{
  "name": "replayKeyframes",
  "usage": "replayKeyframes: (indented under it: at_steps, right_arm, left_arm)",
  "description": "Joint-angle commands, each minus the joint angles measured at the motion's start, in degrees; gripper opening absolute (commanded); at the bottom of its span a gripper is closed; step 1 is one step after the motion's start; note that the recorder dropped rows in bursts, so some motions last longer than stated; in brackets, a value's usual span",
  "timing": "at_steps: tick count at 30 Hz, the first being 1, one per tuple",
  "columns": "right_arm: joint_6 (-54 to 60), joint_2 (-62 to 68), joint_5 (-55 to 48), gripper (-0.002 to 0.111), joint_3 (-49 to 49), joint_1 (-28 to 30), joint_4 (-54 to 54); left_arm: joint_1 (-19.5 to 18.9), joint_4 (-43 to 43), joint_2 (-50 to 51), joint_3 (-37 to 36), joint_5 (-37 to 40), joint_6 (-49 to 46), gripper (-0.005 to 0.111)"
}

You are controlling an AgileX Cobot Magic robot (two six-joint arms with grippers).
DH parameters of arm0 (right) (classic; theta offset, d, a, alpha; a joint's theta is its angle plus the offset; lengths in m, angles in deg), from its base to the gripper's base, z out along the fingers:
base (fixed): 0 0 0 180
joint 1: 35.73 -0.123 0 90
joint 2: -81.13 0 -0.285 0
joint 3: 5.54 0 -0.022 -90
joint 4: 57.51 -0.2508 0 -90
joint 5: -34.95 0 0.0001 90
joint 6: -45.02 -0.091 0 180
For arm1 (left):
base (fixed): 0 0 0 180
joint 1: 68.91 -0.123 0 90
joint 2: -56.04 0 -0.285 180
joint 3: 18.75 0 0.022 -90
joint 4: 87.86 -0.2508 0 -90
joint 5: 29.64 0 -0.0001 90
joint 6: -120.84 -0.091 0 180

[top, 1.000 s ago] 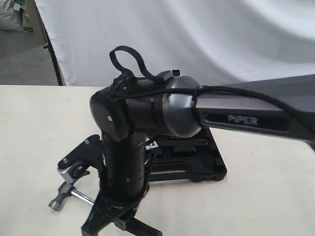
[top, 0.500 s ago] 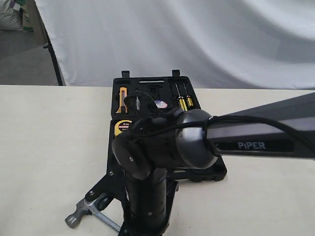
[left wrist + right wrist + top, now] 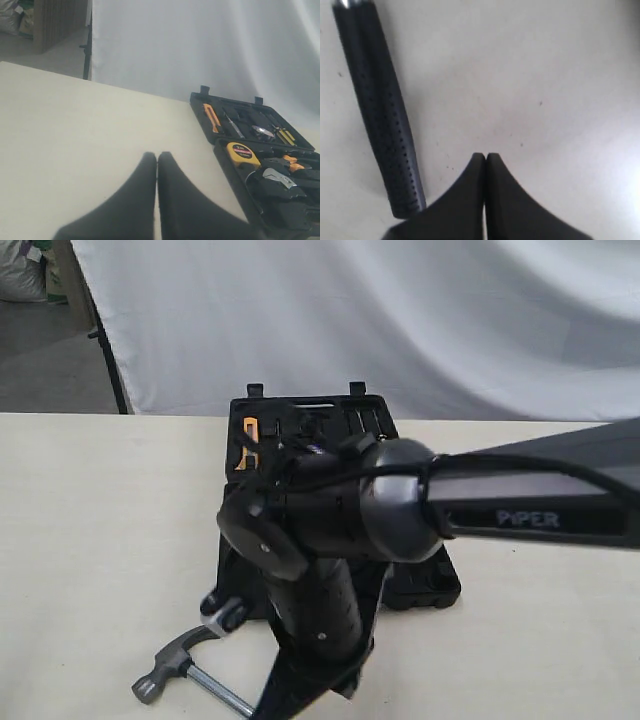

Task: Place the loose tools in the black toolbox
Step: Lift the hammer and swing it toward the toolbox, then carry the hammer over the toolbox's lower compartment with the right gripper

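The steel claw hammer (image 3: pixel 165 674) lies on the table at the front left, and my right arm covers its handle in the exterior view. In the right wrist view the black perforated handle (image 3: pixel 382 115) lies flat beside my right gripper (image 3: pixel 485 156), which is shut on nothing. The black toolbox (image 3: pixel 432 586) lies open behind that arm. My left gripper (image 3: pixel 157 155) hovers shut and empty over bare table, left of the toolbox (image 3: pixel 227 172). A silver-jawed tool (image 3: pixel 280 178) rests in the box; I cannot tell whether it is the wrench. The tape roll is not clearly visible.
A yellow tape measure (image 3: pixel 242 154), orange-handled pliers (image 3: pixel 294 164), an orange knife (image 3: pixel 211 117) and screwdrivers (image 3: pixel 285 135) sit in the box's recesses. A white backdrop (image 3: pixel 400 320) hangs behind the table. The right arm (image 3: pixel 330 540) blocks most of the box in the exterior view.
The right arm's wrist has swung to the right. The hammer lies a little further right and nearer than a second ago. The right fingers looked spread then and are together now.
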Motion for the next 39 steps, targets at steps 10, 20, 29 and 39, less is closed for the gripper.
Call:
replayKeyframes:
  at_steps: [10, 20, 29, 39]
  right_arm:
    - [-0.4, -0.6, 16.5, 0.006, -2.0, -2.0, -1.7]
    - [-1.0, 2.0, 25.2, 0.056, -2.1, -2.6, -2.0]
    - [-1.2, 4.2, 37.2, 0.056, -2.1, -2.4, -4.3]
    - [-1.2, 10.6, 35.5, 0.056, -2.1, -2.4, -4.2]
  left_arm:
    - [-1.5, -0.3, -0.2, 0.2, -0.4, 0.3, 0.001]
    - [-1.5, -0.3, -0.2, 0.2, -0.4, 0.3, 0.001]
    - [-1.5, -0.3, -0.2, 0.2, -0.4, 0.3, 0.001]
    - [-1.5, -0.3, -0.2, 0.2, -0.4, 0.3, 0.001]
